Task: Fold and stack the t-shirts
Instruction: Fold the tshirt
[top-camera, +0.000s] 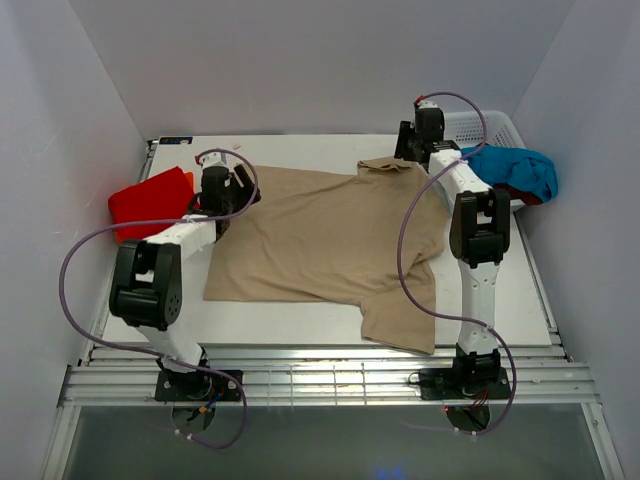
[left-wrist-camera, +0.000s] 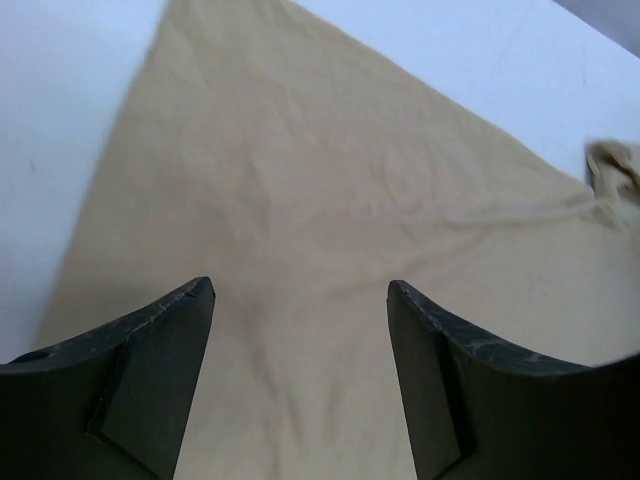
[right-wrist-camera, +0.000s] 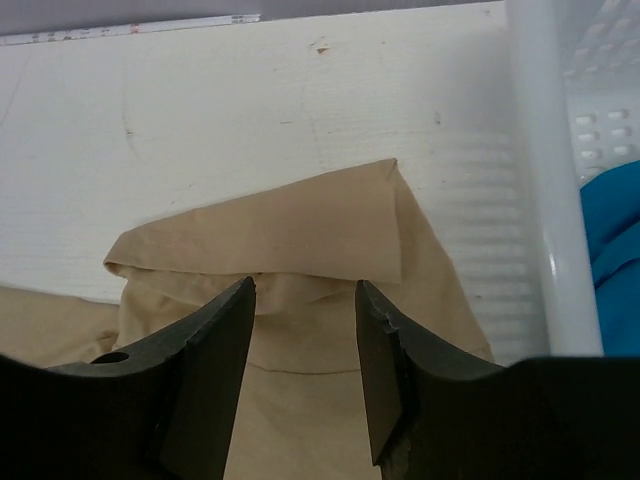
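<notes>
A tan t-shirt (top-camera: 330, 240) lies spread across the table, one sleeve hanging toward the near edge, another sleeve folded at the far right corner (right-wrist-camera: 300, 220). My left gripper (top-camera: 240, 180) is open above the shirt's far left corner; tan cloth (left-wrist-camera: 300, 220) shows between its fingers. My right gripper (top-camera: 408, 150) is open over the folded far right sleeve. A bright red t-shirt (top-camera: 150, 200) with orange beneath lies folded at the left. A turquoise-blue t-shirt (top-camera: 515, 170) hangs over the basket (top-camera: 495, 125), with dark red cloth under it.
The white plastic basket stands at the far right corner; its wall (right-wrist-camera: 545, 180) is close to my right gripper. White walls enclose the table on three sides. Bare table (top-camera: 300, 325) shows along the near edge.
</notes>
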